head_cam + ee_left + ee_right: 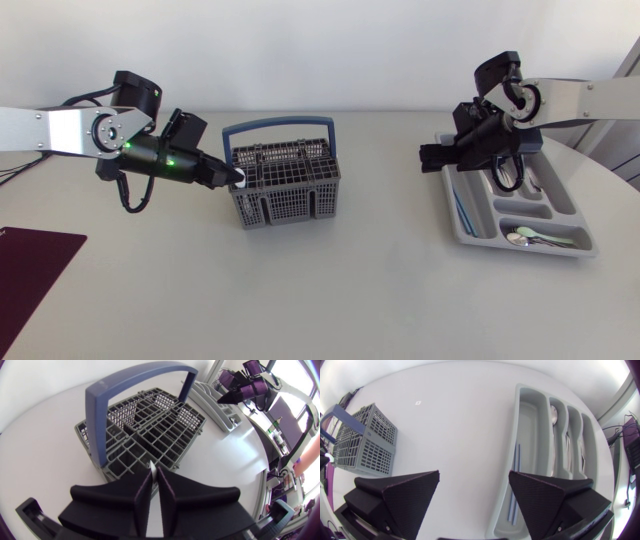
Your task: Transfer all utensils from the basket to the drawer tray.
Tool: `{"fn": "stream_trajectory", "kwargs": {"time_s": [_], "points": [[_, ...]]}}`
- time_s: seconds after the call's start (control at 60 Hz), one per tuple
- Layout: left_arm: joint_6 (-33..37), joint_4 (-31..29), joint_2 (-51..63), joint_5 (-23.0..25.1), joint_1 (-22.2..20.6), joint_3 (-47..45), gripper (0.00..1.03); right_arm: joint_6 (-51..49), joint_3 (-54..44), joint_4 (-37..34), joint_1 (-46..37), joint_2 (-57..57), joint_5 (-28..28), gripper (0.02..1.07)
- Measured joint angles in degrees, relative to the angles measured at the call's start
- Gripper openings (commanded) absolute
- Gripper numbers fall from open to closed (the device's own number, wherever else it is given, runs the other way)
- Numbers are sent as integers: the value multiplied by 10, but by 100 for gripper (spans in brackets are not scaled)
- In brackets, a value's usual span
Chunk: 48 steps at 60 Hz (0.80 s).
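Left wrist view alone: left fingers [142, 496] tight on a white sliver [151, 467], perhaps a utensil; right fingers [400, 494] wide apart.

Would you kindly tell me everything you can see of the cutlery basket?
The cutlery basket is grey plastic mesh, box-shaped, with a blue arched handle across its top and inner walls dividing it into compartments. It stands upright on the white table, left of the middle, well apart from the drawer tray. The left arm's jaws, shut on a thin white utensil, are at its side nearest that arm; whether they touch it is unclear.
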Motion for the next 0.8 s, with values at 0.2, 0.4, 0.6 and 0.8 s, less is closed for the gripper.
{"fn": "stream_trajectory", "kwargs": {"time_s": [0.2, 0.4, 0.6, 0.8], "points": [[0, -2, -48, 7, 1, -8, 7, 0, -20, 2, 13, -21, 2, 102], [-3, -5, -93, 32, 6, -17, 7, -1, -38, 14, 25, -52, -2, 102], [-11, -9, -152, 46, 16, -24, 7, -9, -68, 30, 35, -97, -21, 102], [-22, -13, -213, 50, 11, -34, 7, -30, -113, 72, 58, -160, -57, 102]]}}
